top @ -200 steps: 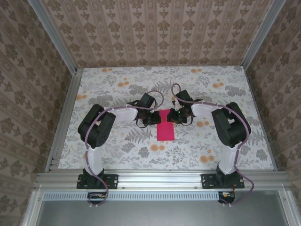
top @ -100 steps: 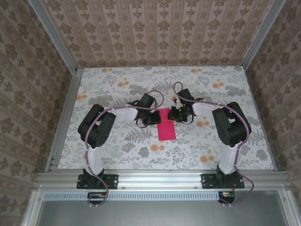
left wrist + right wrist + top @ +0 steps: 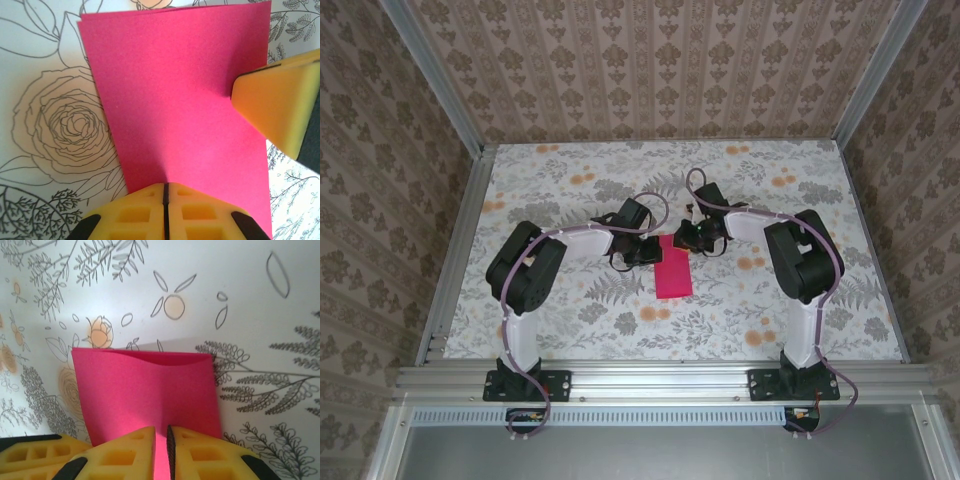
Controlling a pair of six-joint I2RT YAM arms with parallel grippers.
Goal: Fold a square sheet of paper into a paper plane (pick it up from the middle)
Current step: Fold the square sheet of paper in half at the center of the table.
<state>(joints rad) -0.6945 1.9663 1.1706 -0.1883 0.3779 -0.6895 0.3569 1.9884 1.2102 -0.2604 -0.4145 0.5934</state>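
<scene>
So the only real change lately is on the right side: the right arm (image 3: 800, 262) has been swung in a bit toward the middle and its wrist brought further over the far end of the square sheet of paper (image 3: 672, 272), while the left arm (image 3: 525, 270) hasn't been budged. The sheet seems to have been skewed a touch along the way, so it's not lined up quite as straight as it was. It's lying flat mid-tabletop (image 3: 570, 330) between the two wrists, already doubled over into a rectangle, with the top layer bowed up slightly at one edge in the right wrist view. The left jaws are closed tight against each other, tips set down on the sheet's edge. The right jaws are part open, a small gap left with pink showing through it; whether the paper is nipped or just pressed can't be told. One of the right arm's yellow pads (image 3: 272, 107) is seen on the sheet's side edge. Probably the first crease is being firmed up, so nothing dart-like has been formed yet, and that skew may need squaring before the nose folds.
</scene>
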